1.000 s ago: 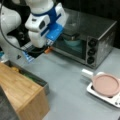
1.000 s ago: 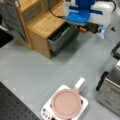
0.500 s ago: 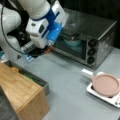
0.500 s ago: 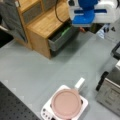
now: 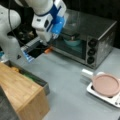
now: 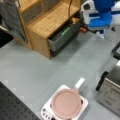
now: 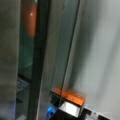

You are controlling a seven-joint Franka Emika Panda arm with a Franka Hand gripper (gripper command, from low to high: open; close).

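- Wrist view gives us the closest look: an orange object [image 7: 71, 96] sits just beside the dark frame of the toaster oven door [image 7: 40, 57], by its glass pane.
- We cannot tell how far apart the fingers are; nothing shows between them, and we cannot tell whether they touch the door.
- In a front view our gripper [image 5: 49, 48] hangs at the lower left corner of the toaster oven [image 5: 87, 42].
- Through the oven glass we see a teal bowl [image 5: 72, 41] inside.
- A pink pan [image 5: 106, 85] rests on a white hob [image 5: 100, 93] at that view's right, well apart from the gripper.
- A wooden cabinet [image 5: 20, 92] with an open drawer [image 5: 37, 78] stands on the grey bench [image 5: 67, 82] at the view's lower left.
- In a front view from the opposite side, the gripper [image 6: 100, 30] hovers near the drawer [image 6: 63, 33].
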